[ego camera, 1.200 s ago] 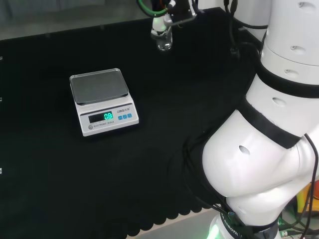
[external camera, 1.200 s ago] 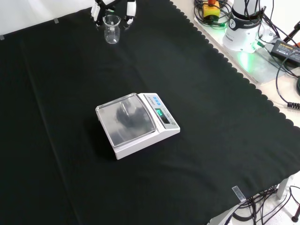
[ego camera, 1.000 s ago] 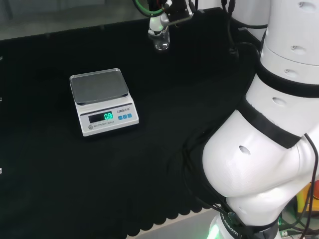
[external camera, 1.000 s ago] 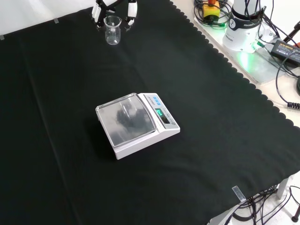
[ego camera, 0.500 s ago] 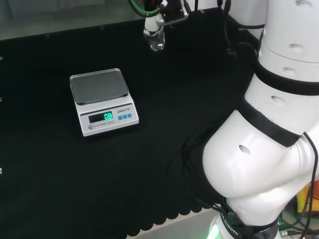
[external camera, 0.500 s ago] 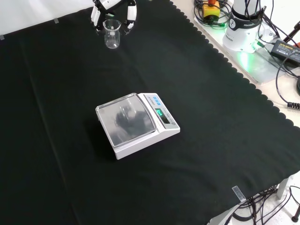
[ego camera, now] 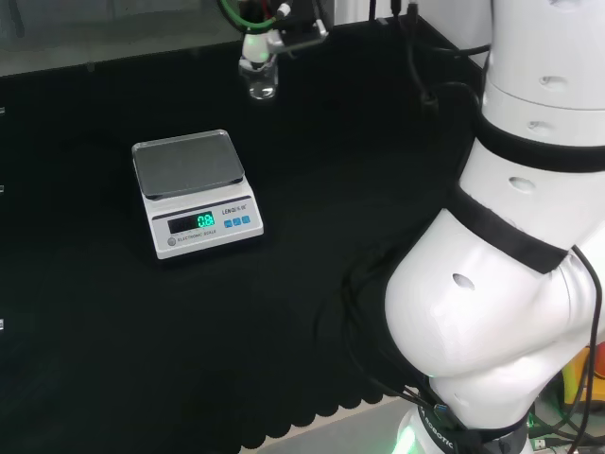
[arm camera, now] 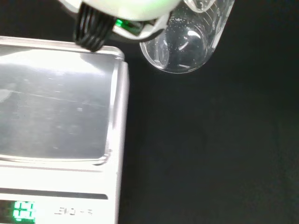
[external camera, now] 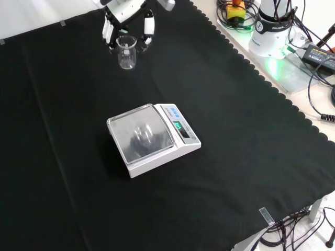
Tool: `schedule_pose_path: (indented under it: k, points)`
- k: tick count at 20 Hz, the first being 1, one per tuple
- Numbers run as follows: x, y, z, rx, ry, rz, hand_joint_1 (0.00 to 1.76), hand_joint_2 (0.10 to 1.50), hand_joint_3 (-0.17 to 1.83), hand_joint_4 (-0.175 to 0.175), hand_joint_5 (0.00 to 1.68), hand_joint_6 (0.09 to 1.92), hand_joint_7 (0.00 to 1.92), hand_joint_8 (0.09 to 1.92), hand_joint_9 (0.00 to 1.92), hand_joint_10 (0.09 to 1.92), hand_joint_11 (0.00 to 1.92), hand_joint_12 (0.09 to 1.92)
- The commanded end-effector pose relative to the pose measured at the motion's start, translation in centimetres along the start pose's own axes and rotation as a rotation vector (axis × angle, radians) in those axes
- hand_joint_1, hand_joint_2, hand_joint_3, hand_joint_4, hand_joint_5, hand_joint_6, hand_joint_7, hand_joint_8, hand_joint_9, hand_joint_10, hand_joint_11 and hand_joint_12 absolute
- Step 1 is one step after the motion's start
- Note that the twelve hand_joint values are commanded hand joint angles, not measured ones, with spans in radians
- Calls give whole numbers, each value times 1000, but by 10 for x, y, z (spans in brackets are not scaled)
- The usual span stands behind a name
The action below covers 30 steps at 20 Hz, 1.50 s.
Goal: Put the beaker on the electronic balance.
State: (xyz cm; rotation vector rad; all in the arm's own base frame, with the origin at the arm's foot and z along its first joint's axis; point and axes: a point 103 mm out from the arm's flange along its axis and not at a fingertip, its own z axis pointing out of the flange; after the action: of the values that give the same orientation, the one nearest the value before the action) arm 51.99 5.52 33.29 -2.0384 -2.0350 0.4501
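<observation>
A small clear glass beaker (external camera: 126,52) hangs upright above the cloth, pinched between the fingers (external camera: 148,27) of my hand (external camera: 125,11). In the head view the beaker (ego camera: 261,79) is beyond the balance, under the hand (ego camera: 260,43). The white electronic balance (external camera: 153,139) with a steel pan and lit green display sits mid-cloth, nearer the camera than the beaker in the front view. The wrist view has the beaker's base (arm camera: 182,46) just off the corner of the balance's pan (arm camera: 56,100).
The arm's big white links (ego camera: 510,236) take up the right of the head view. In the front view, the arm's base (external camera: 272,29), cables and a yellow box with a red button (external camera: 235,10) stand beyond the cloth's scalloped edge at top right.
The hand has carried the beaker leftward in the head view and nearer the camera in the front view, closing on the balance. The balance has stayed put.
</observation>
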Motion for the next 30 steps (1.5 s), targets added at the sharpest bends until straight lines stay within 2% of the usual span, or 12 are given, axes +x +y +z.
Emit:
schedule_pose_path:
  k: [1,7,15,28,30]
  points:
    - [48,18,4,6,50,-101,1202,695,683,-161,876,720,913,760,1333,117,1406,615]
    - [83,35,15,32,59,-154,1205,695,685,-165,879,722,921,760,1345,115,1407,613]
    - [111,56,40,87,55,-177,1206,694,687,-167,881,724,924,757,1356,107,1408,610]
    - [126,78,74,147,91,-172,1208,692,689,-165,883,725,930,756,1365,96,1414,607]
    - [122,79,75,147,102,-175,1209,692,689,-165,883,726,931,756,1365,94,1414,606]
